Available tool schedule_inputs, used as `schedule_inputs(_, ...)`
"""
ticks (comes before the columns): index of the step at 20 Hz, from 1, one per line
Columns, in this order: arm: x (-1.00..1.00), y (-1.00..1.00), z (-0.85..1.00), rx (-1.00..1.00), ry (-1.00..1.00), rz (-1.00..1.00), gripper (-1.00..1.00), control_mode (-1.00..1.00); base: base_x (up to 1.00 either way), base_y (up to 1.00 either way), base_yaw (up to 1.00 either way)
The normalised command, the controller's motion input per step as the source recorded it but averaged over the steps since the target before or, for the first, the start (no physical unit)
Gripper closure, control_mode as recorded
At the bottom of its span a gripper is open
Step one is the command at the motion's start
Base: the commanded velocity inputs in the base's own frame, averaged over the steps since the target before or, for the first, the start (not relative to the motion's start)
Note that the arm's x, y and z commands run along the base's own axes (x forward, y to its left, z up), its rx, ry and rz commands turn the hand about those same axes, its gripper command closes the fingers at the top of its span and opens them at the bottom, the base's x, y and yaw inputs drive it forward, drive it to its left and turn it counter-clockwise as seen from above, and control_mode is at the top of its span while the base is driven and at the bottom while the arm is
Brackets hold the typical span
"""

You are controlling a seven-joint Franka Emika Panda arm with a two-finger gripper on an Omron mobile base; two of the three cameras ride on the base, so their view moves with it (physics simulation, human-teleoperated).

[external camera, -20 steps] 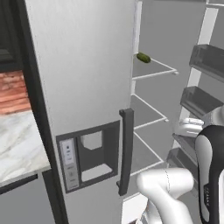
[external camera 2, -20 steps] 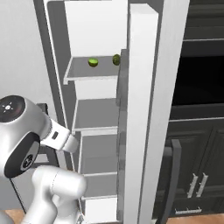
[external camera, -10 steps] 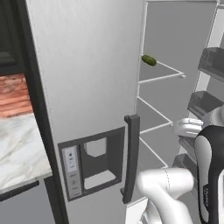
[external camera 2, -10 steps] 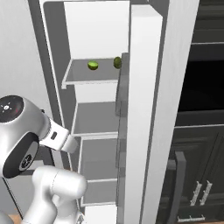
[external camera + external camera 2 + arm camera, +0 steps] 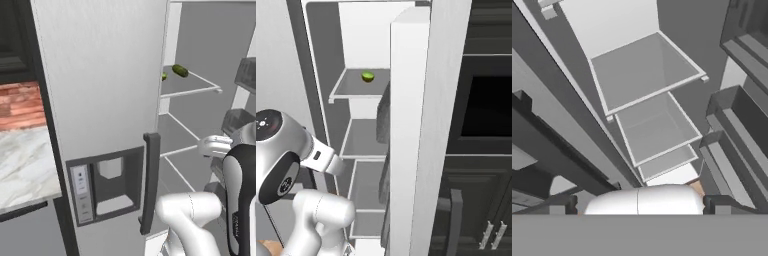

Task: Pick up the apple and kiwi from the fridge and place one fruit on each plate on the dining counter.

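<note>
The fridge (image 5: 105,75) stands close in front, its left door shut and the right side open onto white shelves. On the upper shelf (image 5: 351,87) lies the apple (image 5: 368,76), lime-green on top; its edge peeks past the door (image 5: 164,76). To its right rests a dark olive oval fruit (image 5: 180,70), and I cannot tell what it is. My gripper (image 5: 640,206) is open and empty, its fingertips (image 5: 562,205) spread wide. It points down into the lower shelves, well below the fruit. The plates and the dining counter are out of view.
The shut door carries a dispenser panel (image 5: 107,182) and a dark handle (image 5: 149,182). A marble countertop (image 5: 22,170) lies left of the fridge. Door bins (image 5: 739,135) line the open door at right. A black oven cabinet (image 5: 486,100) stands right of it.
The whole picture has shifted with the base, and the fridge looks closer. In the right base view the dark olive fruit has gone behind the door edge. The gripper stays open.
</note>
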Motion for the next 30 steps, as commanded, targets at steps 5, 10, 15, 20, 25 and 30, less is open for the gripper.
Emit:
schedule_inputs(5,0.0,0.0,0.0,0.0,0.0,0.0,-1.0,1.0,0.66,-0.34,0.26)
schedule_inputs(10,0.0,0.0,0.0,0.0,0.0,0.0,-1.0,1.0,0.69,-0.39,0.29)
schedule_inputs(15,0.0,0.0,0.0,0.0,0.0,0.0,-1.0,1.0,0.67,-0.42,0.29)
schedule_inputs(20,0.22,-0.21,0.21,0.0,-0.01,0.07,-1.0,-1.0,0.18,-0.18,0.09)
schedule_inputs(25,0.53,-0.14,0.61,0.0,-0.01,0.0,-1.0,-1.0,0.0,0.0,0.0)
schedule_inputs(30,0.74,-0.02,0.62,0.0,0.0,0.0,-1.0,-1.0,0.0,0.0,0.0)
